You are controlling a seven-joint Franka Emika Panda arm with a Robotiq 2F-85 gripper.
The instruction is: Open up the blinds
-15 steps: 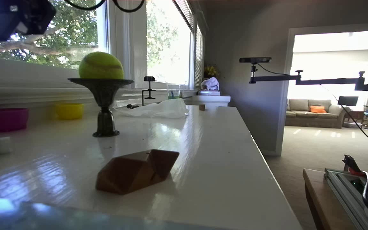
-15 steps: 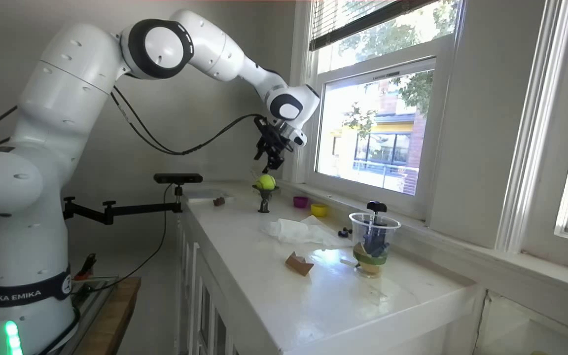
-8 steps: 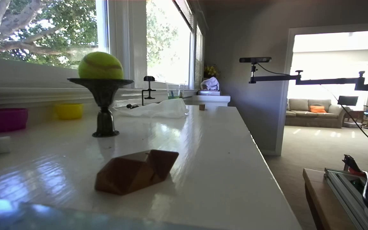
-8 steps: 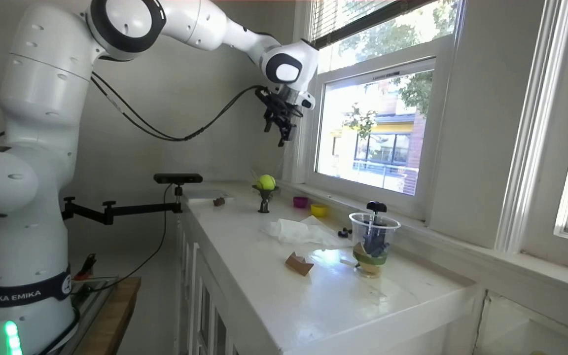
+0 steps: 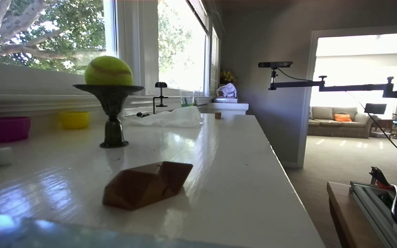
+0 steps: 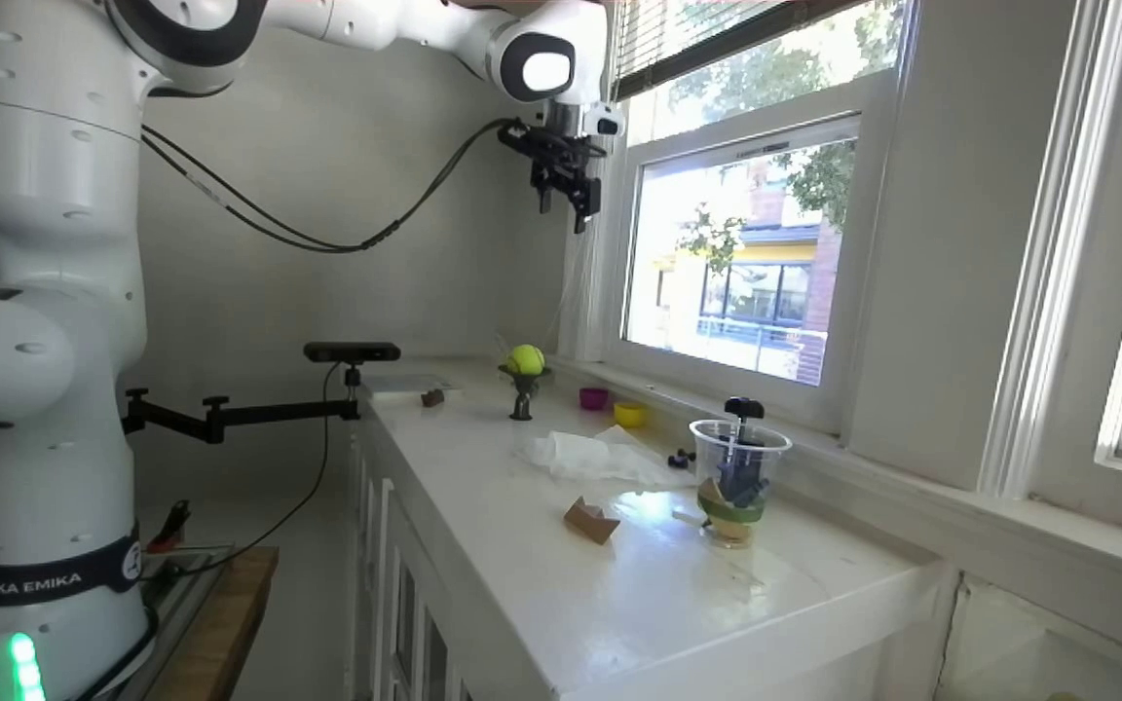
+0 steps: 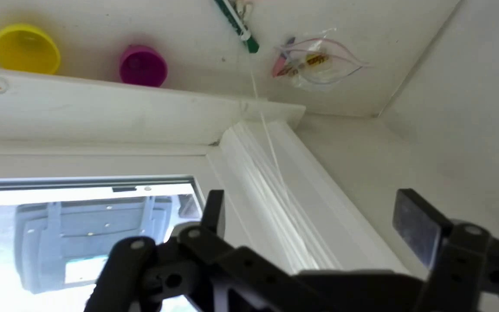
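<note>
The white horizontal-slat blinds (image 6: 678,34) are bunched in the upper part of the window in an exterior view, with a dark bottom rail. Part of the blinds (image 5: 200,12) also shows in an exterior view at the top. My gripper (image 6: 563,219) points down beside the left window frame, below the blinds' rail height. In the wrist view the gripper (image 7: 310,203) is open with wide-apart fingers and nothing held. Thin white cords (image 7: 271,138) run down the white frame and appear between the fingers; I cannot tell their depth. The blinds' slats are out of the wrist view.
The white counter (image 6: 483,487) runs below. A tennis ball (image 6: 526,359) sits on a dark metal goblet (image 6: 522,397). A purple cup (image 6: 593,399), yellow cup (image 6: 630,416), plastic wrap (image 6: 585,456) and clear cup (image 6: 717,458) stand near the sill. A camera arm (image 6: 259,417) is behind.
The gripper has risen from just above the tennis ball and moved right toward the window frame, turning to point down at a slant. It has left the top left of an exterior view.
</note>
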